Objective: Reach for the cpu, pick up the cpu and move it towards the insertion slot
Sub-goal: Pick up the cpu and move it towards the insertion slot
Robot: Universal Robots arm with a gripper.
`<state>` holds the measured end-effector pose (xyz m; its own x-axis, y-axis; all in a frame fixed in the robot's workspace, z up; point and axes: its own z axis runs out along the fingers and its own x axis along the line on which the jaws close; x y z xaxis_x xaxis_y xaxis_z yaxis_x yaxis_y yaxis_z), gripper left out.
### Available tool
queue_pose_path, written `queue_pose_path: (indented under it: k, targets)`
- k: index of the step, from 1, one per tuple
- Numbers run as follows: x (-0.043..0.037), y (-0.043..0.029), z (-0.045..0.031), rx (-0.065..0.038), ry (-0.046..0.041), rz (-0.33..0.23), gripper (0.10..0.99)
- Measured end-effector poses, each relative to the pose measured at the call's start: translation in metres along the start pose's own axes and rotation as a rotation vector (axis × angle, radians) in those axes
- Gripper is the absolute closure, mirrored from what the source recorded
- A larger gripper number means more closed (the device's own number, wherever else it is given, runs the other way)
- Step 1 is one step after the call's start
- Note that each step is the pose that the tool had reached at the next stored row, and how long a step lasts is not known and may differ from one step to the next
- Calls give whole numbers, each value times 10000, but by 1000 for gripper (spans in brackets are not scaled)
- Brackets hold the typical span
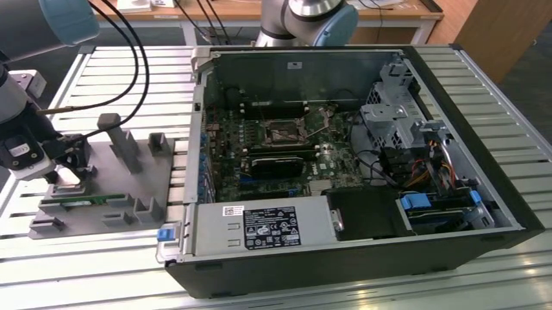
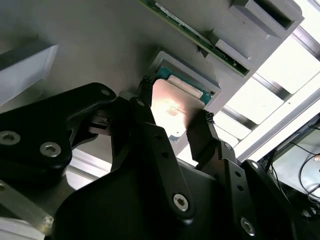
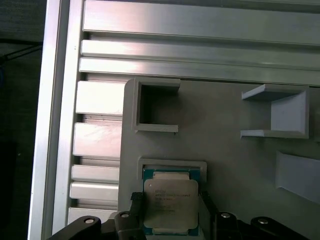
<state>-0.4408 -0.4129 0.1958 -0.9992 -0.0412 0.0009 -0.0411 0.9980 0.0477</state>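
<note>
Cpu [image 3: 170, 205] pick-up, as I read it from my station, stands at the grasp. A slatted metal table [image 1: 129, 71] carries everything. On it, toward the exterior view's right, an open computer case [image 1: 345, 274] lies on its side with its board facing up. The arm [image 1: 13, 106] enters at the exterior view's left edge and reaches down over a grey fixture plate [image 1: 103, 186], which lies on the table just beside the case. The plate bears upright posts and several walled pockets. The gripper [image 1: 67, 169] is low over the plate's end toward the exterior view's left.

The insertion slot [image 1: 283, 132], a silver frame with a dark centre, sits on the board inside the case, well apart from the gripper. A long green memory stick [image 1: 82, 200] lies in a holder on the plate, just beside the gripper.

The cpu rests flat, silver top up, in a shallow square pocket [image 3: 172, 164] of the plate. I see its green edge inside the pocket rim in both wrist views. The black fingers [image 2: 202, 135] stand one at each of two opposite edges of the cpu. In the second wrist view both meet those edges, so I log the gripper as clamped on the cpu. The cpu lies within the pocket, not yet lifted.
</note>
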Motion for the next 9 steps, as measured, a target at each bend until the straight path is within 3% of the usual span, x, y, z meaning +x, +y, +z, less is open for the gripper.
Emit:
queue_pose_path:
  k: [9]
  targets:
    - [0,1,-35,-1,1,0,557]
